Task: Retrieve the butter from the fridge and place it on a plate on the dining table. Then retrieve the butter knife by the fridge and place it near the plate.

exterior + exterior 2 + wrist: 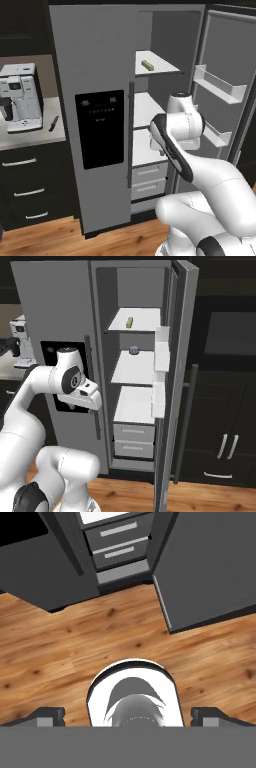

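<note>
— With its right door swung wide, what does the tall grey side-by-side fridge (95, 75) offer the two-finger gripper (127, 714)?
— The small pale yellow stick of butter (147, 65) lies on the top white shelf, well above and ahead of the gripper, which points down at the wooden floor (60, 642) just in front of the fridge's grey bottom drawers (120, 543).
— How does the gripper stand?
— Its two dark finger tips sit far apart at either side of the hand view, spread with nothing between them; likely the hand is tucked low because the reach has not begun.
— And the slim all-dark butter knife (53, 123)?
— It rests on the pale counter (35, 140) beside a white coffee machine (20, 97), off to the gripper's left, past the closed fridge door.
— What does the next move call for?
— Probably raising and tilting the hand toward the top shelf.
</note>
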You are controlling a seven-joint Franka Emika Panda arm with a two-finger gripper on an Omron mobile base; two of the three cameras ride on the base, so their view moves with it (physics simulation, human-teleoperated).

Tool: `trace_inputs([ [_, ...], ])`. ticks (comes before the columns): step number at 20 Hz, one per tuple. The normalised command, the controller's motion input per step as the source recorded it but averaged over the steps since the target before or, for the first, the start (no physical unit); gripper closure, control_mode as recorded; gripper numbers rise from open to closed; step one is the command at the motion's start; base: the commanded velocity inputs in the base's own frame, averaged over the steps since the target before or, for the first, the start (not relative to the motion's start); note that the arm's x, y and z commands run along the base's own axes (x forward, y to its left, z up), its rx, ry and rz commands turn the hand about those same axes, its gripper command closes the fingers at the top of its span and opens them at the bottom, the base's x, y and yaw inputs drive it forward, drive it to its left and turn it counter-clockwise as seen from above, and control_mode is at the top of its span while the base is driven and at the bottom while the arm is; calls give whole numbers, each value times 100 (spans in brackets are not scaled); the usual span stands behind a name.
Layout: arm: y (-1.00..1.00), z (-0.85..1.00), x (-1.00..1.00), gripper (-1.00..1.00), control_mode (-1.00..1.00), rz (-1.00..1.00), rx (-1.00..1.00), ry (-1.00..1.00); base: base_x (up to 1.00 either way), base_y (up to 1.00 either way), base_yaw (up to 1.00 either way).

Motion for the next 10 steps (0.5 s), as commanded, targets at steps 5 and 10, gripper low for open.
trace_inputs([
  [5,0,0,0,-100,-100,0,0,0,0,0,0],
  [10,0,-2,0,-100,100,0,0,0,0,-17,-5],
])
